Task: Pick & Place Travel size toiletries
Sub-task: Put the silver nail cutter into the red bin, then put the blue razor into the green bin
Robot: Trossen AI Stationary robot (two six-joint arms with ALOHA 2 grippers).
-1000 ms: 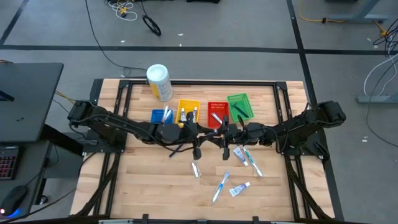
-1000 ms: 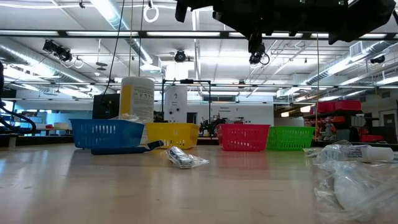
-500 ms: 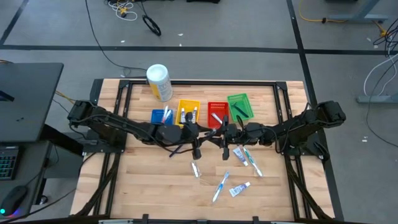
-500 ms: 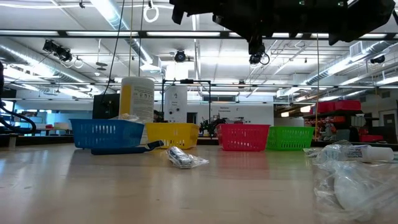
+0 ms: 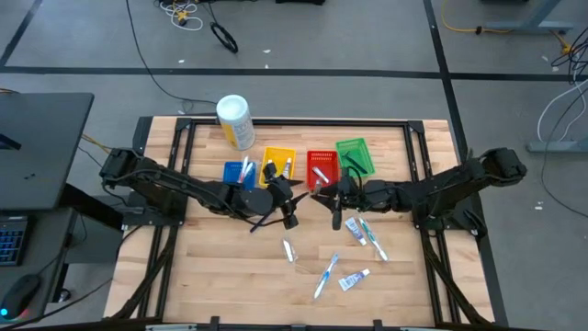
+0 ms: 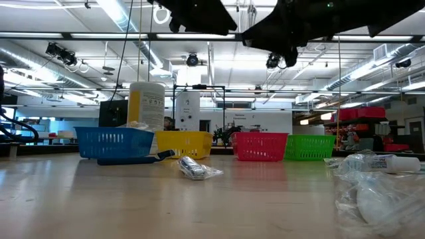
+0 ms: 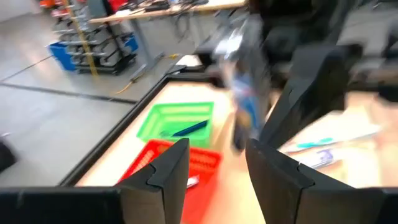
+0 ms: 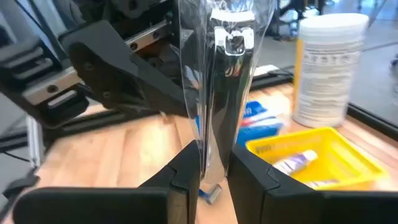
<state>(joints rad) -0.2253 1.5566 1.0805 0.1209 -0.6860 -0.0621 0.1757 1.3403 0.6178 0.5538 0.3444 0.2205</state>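
Note:
My right gripper (image 5: 319,194) (image 8: 214,157) hovers in front of the red basket (image 5: 322,166) and is shut on a silver nail clipper in a clear wrapper (image 8: 222,87). My left gripper (image 5: 298,197) (image 7: 214,148) faces it from the table's left, open, near the yellow basket (image 5: 278,164). In the left wrist view the wrapped nail clipper shows blurred just beyond my left fingers. A wrapped item (image 5: 288,249), toothbrushes (image 5: 326,274) (image 5: 372,237) and toothpaste tubes (image 5: 354,279) (image 5: 356,230) lie flat on the table. My right gripper pinches the wrapped nail clipper between its two fingers at the wrapper's lower end (image 8: 213,140). The nail clipper sticks out beyond the fingertips and is lifted clear of the table. The clear wrapper spreads loosely around the shiny clipper.
Blue (image 5: 239,172), yellow, red and green (image 5: 355,156) baskets stand in a row toward the far edge; some hold items. A white-and-yellow canister (image 5: 234,121) stands behind them at the far left. The two grippers are close together over the table's middle.
Both grippers have come down slightly and swung from pointing toward the near edge to facing each other in front of the yellow and red baskets. The right arm has shifted slightly toward the table's right. The items lying on the table have stayed in place.

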